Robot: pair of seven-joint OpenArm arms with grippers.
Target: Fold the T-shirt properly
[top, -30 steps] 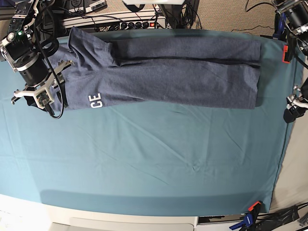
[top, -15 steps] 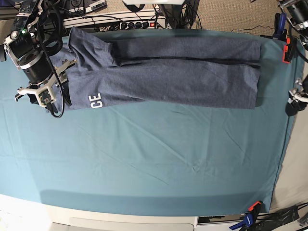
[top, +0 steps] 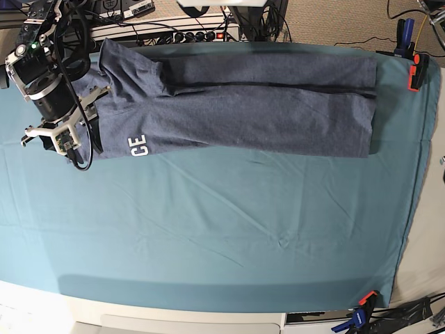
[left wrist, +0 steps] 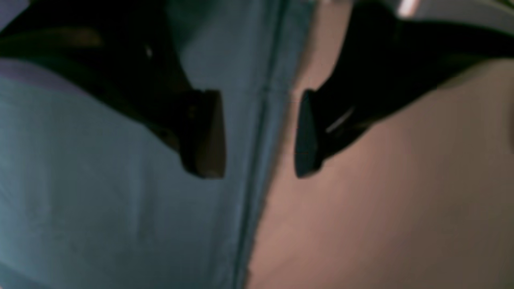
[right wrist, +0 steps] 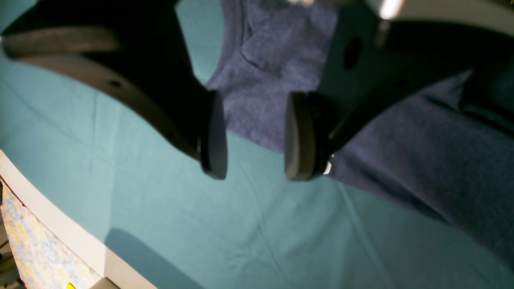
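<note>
The T-shirt (top: 264,104) is slate-blue and lies folded lengthwise into a long band across the far half of the table. White letters "CE" (top: 138,146) show near its left end. My right gripper (top: 52,139) hangs open over the shirt's left end. In the right wrist view, the right gripper (right wrist: 253,136) is open and empty high above the shirt's edge (right wrist: 273,60). My left gripper (left wrist: 257,136) is open and empty over the right edge of the teal tablecloth (left wrist: 100,180). The left arm is out of the base view.
The teal tablecloth (top: 222,229) covers the table. Orange clamps hold it at the far right corner (top: 415,73) and the near right corner (top: 365,299). A power strip with cables (top: 167,31) lies behind the far edge. Floor (left wrist: 381,200) lies beyond the right edge.
My left arm has drawn back to the right and left the base view. The right arm shifted slightly, then held. The shirt has not moved.
</note>
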